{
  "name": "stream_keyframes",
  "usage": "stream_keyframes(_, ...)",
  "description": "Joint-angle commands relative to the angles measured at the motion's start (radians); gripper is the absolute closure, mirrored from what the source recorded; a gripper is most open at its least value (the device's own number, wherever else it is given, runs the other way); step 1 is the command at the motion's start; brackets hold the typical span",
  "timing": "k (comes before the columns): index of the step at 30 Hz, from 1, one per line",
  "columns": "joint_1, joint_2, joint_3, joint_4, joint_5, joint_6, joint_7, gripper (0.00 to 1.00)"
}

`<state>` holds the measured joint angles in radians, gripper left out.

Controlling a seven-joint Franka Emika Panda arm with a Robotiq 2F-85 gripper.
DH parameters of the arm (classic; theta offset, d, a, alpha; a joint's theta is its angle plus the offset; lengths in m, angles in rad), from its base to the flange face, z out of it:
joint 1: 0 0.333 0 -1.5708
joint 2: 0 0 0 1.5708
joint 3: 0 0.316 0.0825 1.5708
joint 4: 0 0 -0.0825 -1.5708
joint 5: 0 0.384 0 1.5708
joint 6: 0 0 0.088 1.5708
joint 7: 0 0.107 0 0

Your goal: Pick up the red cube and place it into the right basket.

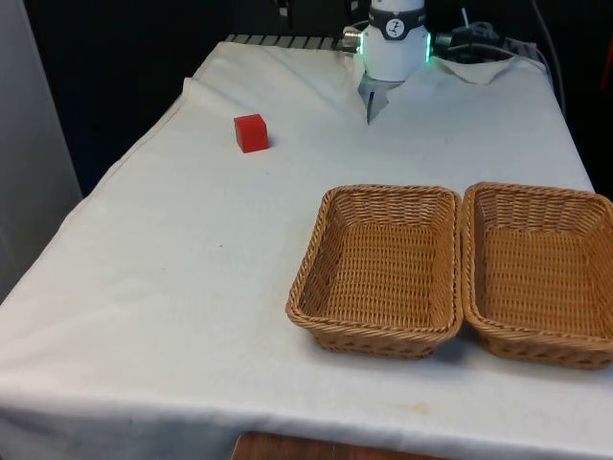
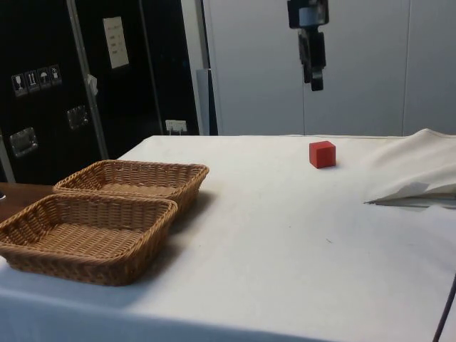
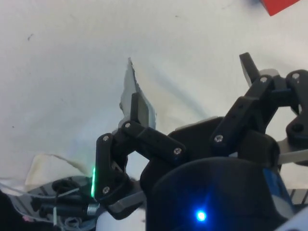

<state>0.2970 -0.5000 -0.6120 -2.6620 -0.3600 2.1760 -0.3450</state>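
hand (image 2: 314, 84): raised high above the desk (image 1: 192, 287), fingers spread apart, empty | red cube (image 1: 251, 132): on the desk, well apart from both baskets | handling: probably light, rigid, flat faces | hold: pinch two opposite side faces | goal: right basket (image 1: 538, 273)

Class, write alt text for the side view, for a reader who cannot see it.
A small red cube sits alone on a white-clothed table, with the robot's black end effector hanging high above it. Nearer the camera, two empty woven wicker baskets stand side by side, touching.
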Motion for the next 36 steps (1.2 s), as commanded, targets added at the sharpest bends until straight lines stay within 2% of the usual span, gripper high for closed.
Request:
stream_keyframes(1,-0.012,-0.014,-0.010,-0.023,-0.022,0.026,-0.003,0.00)
stream_keyframes(2,-0.013,-0.018,-0.018,-0.033,-0.030,0.034,-0.005,0.00)
stream_keyframes(3,-0.002,-0.009,-0.017,-0.020,-0.017,0.017,-0.001,0.00)
stream_keyframes(4,-0.014,-0.021,-0.027,-0.043,-0.038,0.043,-0.007,0.00)
stream_keyframes(6,-0.012,-0.023,-0.050,-0.063,-0.057,0.064,-0.014,0.00)
stream_keyframes(10,-0.005,-0.013,-0.066,-0.072,-0.067,0.092,-0.032,0.00)
stream_keyframes(12,-0.005,-0.014,-0.067,-0.071,-0.060,0.085,-0.035,0.00)
stream_keyframes(17,-0.011,0.003,-0.084,-0.091,-0.072,0.133,-0.071,0.00)
stream_keyframes(22,-0.006,0.041,-0.122,-0.092,-0.067,0.163,-0.110,0.00)
stream_keyframes(30,-0.011,0.115,-0.191,-0.087,-0.074,0.241,-0.185,0.00)
stream_keyframes(31,-0.006,0.110,-0.181,-0.086,-0.067,0.225,-0.175,0.00)
stream_keyframes(32,-0.011,0.131,-0.210,-0.086,-0.074,0.260,-0.202,0.00)
stream_keyframes(36,-0.007,0.163,-0.247,-0.085,-0.071,0.302,-0.237,0.00)
